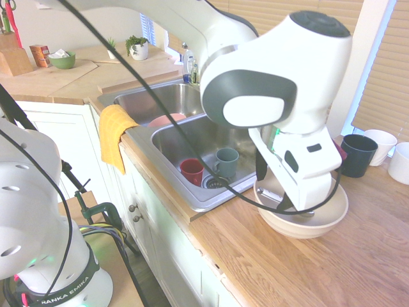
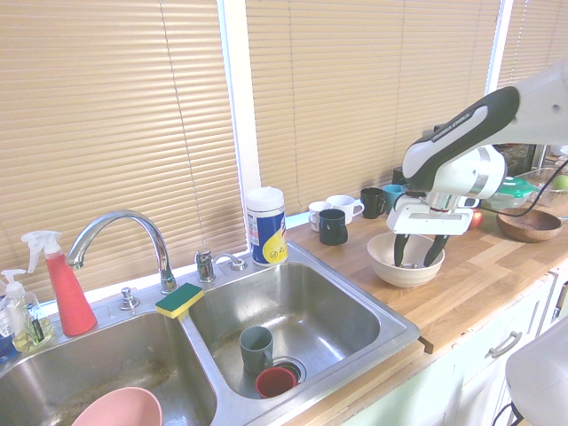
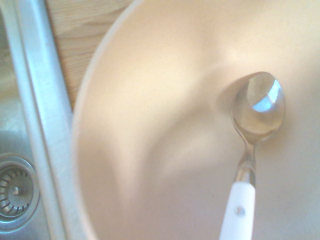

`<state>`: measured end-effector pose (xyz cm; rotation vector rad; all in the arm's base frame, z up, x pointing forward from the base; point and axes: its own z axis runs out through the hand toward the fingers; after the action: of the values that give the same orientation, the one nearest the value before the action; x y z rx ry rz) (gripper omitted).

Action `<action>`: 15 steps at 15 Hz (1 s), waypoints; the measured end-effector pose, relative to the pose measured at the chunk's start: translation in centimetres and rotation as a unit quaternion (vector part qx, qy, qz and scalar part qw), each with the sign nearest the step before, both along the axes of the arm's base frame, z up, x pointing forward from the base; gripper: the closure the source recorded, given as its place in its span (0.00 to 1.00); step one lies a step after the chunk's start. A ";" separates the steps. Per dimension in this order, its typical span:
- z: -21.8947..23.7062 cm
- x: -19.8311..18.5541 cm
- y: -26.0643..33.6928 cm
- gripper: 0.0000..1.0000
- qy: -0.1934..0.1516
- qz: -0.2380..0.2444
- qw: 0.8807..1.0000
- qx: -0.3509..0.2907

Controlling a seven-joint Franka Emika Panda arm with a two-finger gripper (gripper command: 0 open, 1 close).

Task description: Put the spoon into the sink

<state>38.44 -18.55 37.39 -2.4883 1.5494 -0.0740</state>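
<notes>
My gripper (image 2: 417,256) hangs wide open and empty inside the beige bowl (image 2: 383,266). The spoon (image 3: 256,115) lies in that bowl, beside the sink (image 2: 355,306). I worry my fingers slip off the thin handle, or tip the bowl

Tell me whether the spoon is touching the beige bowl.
Touching. The wrist view shows the spoon lying inside the beige bowl, its oval end resting on the bowl's inner surface with no gap visible.
</notes>
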 end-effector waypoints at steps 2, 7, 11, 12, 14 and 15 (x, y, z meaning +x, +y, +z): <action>-0.7 0.3 -0.1 0.00 0.007 0.000 1.000 0.003; -1.6 1.2 0.1 1.00 0.023 -0.009 1.000 0.000; -1.2 1.5 0.0 1.00 0.028 -0.027 0.999 -0.009; -1.1 1.5 -0.1 1.00 0.029 -0.029 0.999 -0.010; -1.1 1.5 -0.1 1.00 0.029 -0.031 0.999 -0.011; -1.1 1.5 -0.2 1.00 0.029 -0.031 0.999 -0.011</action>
<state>39.91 -18.77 36.31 -2.4792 1.6586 -0.0275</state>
